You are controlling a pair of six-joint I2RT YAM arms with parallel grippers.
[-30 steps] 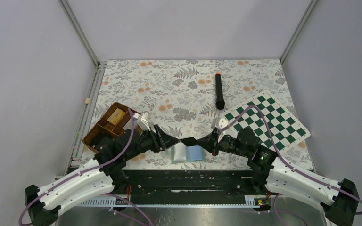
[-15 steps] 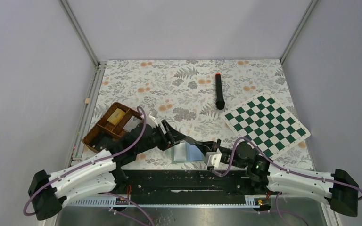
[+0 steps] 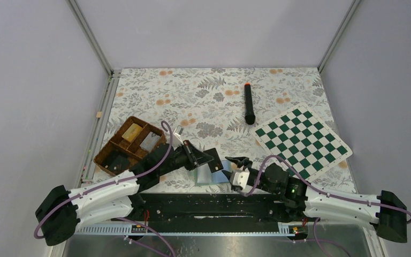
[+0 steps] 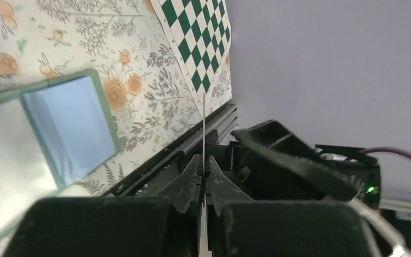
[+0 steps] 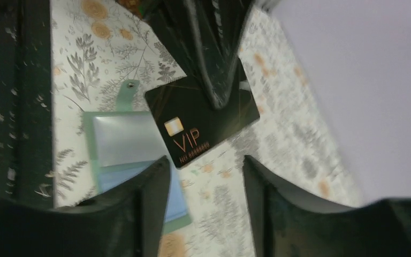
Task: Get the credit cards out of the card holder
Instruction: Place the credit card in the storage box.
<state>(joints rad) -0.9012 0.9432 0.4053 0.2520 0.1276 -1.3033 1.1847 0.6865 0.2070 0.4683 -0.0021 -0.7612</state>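
The card holder [image 3: 212, 175] lies open on the floral mat by the near edge, showing a pale green and a light blue panel [image 4: 67, 126]. Just above it my left gripper [image 3: 206, 159] is shut on a black credit card [image 5: 200, 120] printed "VIP". In the left wrist view that card [image 4: 204, 128] shows edge-on as a thin line between the jaws [image 4: 204, 171]. My right gripper [image 5: 203, 182] stands open just in front of the card's lower edge, fingers [image 5: 152, 203] apart and touching nothing. A grey card [image 3: 151, 142] lies in the wicker tray.
The brown divided wicker tray [image 3: 107, 152] sits at the left and also holds a yellowish-tan block [image 3: 132, 131]. A black stick with an orange tip [image 3: 249, 104] lies at the back. The green chessboard [image 3: 302, 140] lies at the right.
The card passed from the right gripper to the left one. The left jaws closed on it and the right jaws opened. The right gripper stayed about where it was.
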